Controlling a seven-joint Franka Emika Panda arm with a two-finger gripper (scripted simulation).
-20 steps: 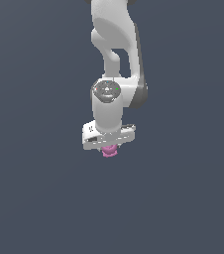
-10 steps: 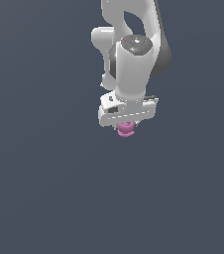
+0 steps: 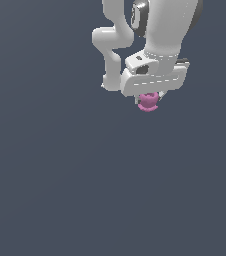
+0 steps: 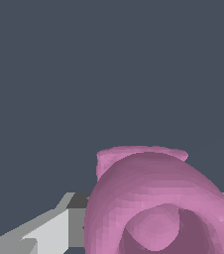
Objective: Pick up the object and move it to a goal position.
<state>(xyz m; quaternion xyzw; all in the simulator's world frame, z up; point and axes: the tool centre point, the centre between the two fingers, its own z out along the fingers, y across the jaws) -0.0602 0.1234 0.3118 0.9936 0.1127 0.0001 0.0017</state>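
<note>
The object (image 3: 148, 101) is a small pink-magenta rounded piece that sticks out under my white gripper (image 3: 149, 99) in the upper right of the exterior view. The gripper is shut on it and holds it off the ground. Most of the object's upper part is in view below the hand. In the wrist view the object (image 4: 158, 198) looms large, its ring-like opening facing the camera, with one grey finger (image 4: 44, 230) beside it.
Only a flat dark blue-grey surface (image 3: 60, 190) fills the scene around and below the arm. No goal marker shows in either view.
The arm has carried the object up and toward the exterior view's right, and it now looks larger in that view. The grip on the object has stayed the same.
</note>
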